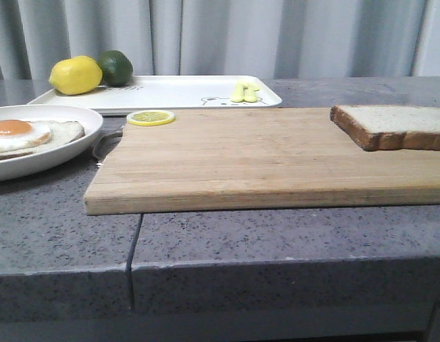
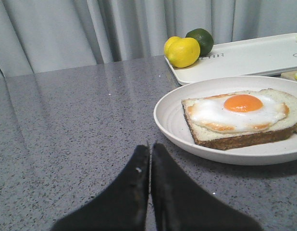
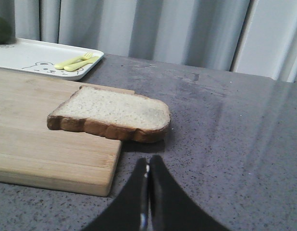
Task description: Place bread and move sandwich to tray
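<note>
The bread lies flat on the right end of the wooden board, overhanging its edge; it also shows in the right wrist view. A slice bearing a fried egg sits open-faced in the round white plate at the left, also seen in the left wrist view. The white tray with the bear drawing stands behind the board. My left gripper is shut and empty, near the plate's rim. My right gripper is shut and empty, just short of the bread. Neither gripper shows in the front view.
A lemon and a lime rest on the tray's left end, yellow cutlery on its right. A lemon slice lies on the board's far left corner. Grey curtains hang behind the grey stone counter.
</note>
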